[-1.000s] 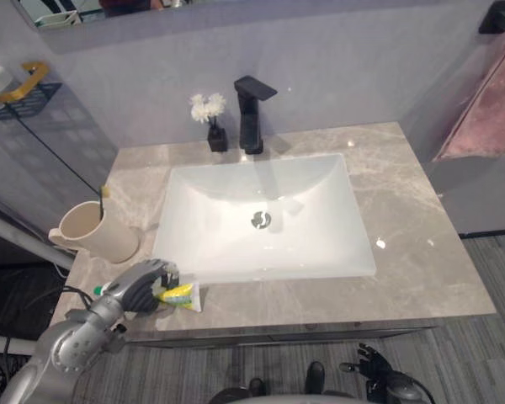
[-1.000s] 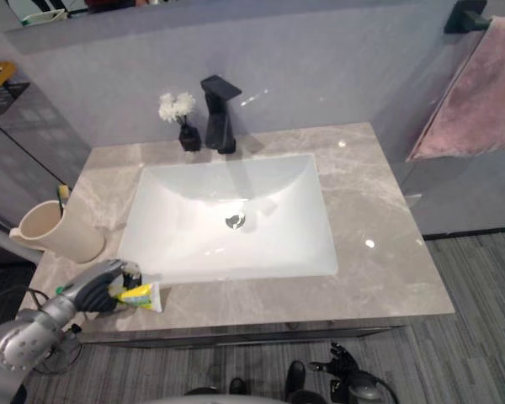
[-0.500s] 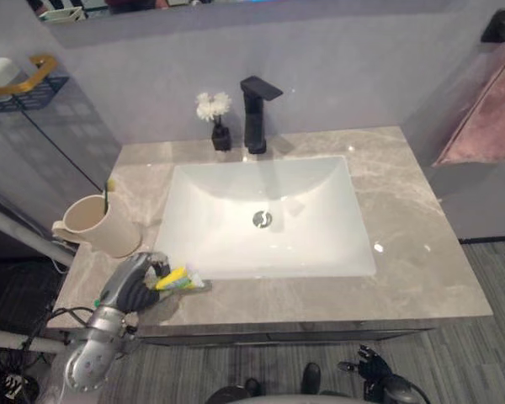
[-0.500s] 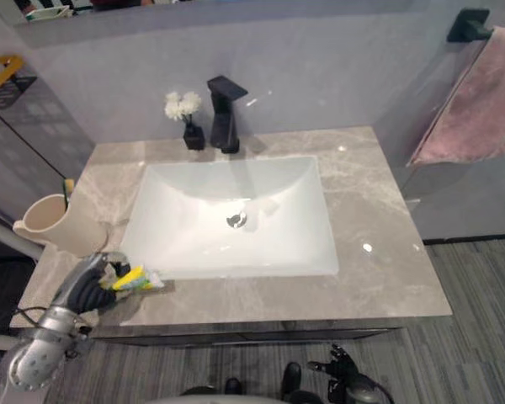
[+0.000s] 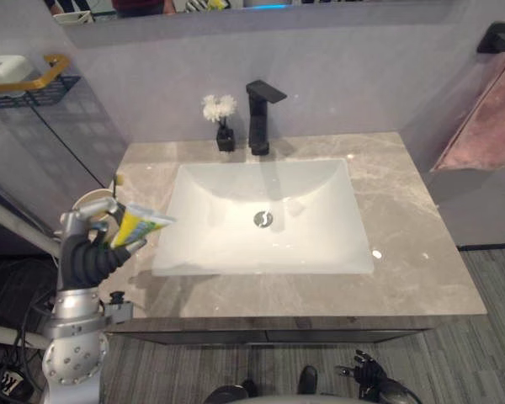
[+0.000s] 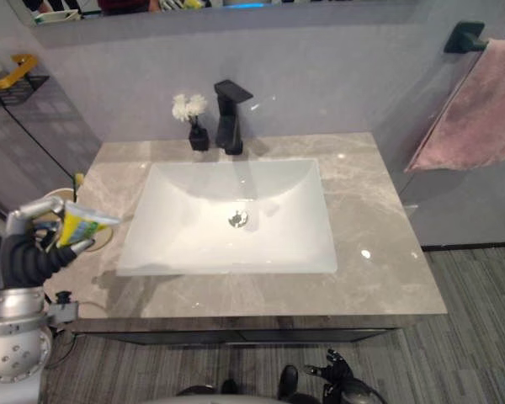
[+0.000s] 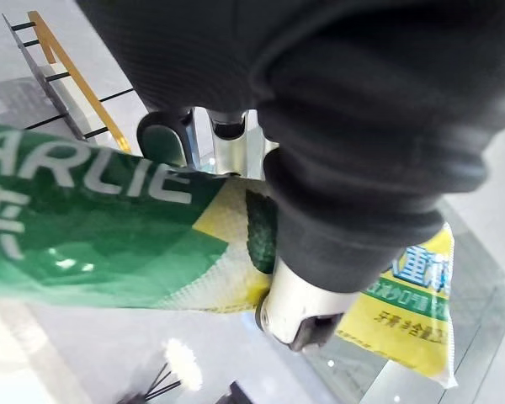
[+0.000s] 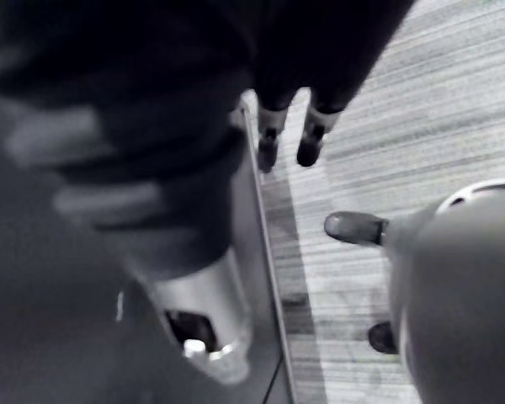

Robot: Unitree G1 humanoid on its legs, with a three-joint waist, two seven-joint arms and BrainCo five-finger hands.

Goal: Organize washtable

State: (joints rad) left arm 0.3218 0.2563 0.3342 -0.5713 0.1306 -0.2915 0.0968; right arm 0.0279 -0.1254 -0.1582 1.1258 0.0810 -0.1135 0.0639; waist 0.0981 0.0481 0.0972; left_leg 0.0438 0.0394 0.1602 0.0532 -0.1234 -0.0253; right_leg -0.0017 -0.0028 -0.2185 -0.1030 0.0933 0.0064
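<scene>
Holding: my L hand (image 5: 88, 252) clenched on yellow-green soft plastic toothpaste tube (image 5: 140, 225), up over grey marble bench (image 5: 404, 278) left edge.
Tube feel: light, squashy, slick; I'd grip mid-body, gently.
R hand (image 5: 364, 370): idle, low, fingers loose.

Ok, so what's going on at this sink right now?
The robot's left hand is curled round a toothpaste tube and holds it in the air over the left end of the counter. That is just in front of the cup and beside the sink. The tube is not in the cup yet. The right hand hangs low near the floor with relaxed fingers, holding nothing.
</scene>
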